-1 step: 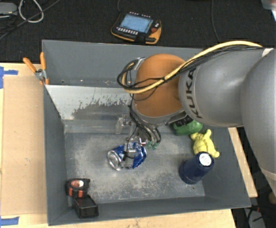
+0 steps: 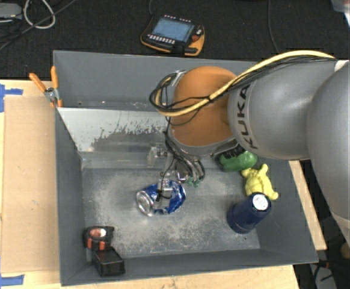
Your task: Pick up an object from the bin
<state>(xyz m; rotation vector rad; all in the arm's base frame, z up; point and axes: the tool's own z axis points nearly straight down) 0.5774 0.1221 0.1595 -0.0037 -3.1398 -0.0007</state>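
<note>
Hovering at the upper-right edge of one crushed blue can (image 2: pixel 160 200), mid-floor of the bin (image 2: pixel 103 86): the tool (image 2: pixel 171 184); open or closed, cannot tell. Right side: one green toy (image 2: pixel 238 159), one yellow figure (image 2: pixel 259 182), one dark blue cylinder (image 2: pixel 246 215). Front-left corner: one black-and-orange gadget (image 2: pixel 98 236), one black block (image 2: pixel 107 262).

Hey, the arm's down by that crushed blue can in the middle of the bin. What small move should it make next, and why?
Probably a small shift toward the view's left and slightly lower. The gripper sits at the upper right end of the crushed blue can, not over its middle, so centring first should give a surer grasp.
</note>
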